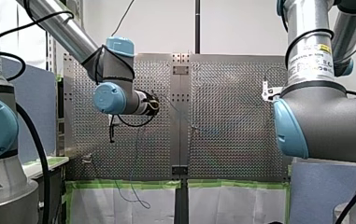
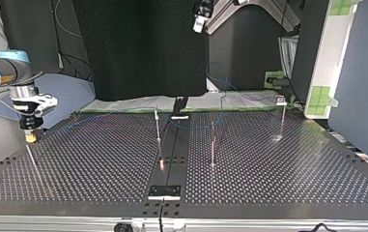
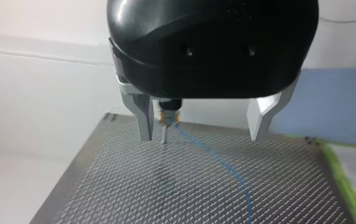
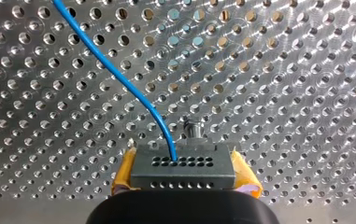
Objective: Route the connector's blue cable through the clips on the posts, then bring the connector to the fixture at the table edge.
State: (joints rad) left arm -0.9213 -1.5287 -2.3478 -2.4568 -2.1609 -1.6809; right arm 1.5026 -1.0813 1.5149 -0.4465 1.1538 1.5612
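Yellow-padded right hand grips connector, blue cable, post perhaps touching ahead.

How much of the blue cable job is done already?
Mostly done, it seems: the thin blue cable already runs across the tops of the slim metal posts. My right gripper with yellow pads holds the grey block connector low over the perforated table. Left: setting it into the fixture, which I can't make out.

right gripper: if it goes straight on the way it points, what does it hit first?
The right gripper points down at the perforated metal table. Its grey multi-hole connector leads. Likely first contact is the small metal stud just ahead, though depth is unclear.
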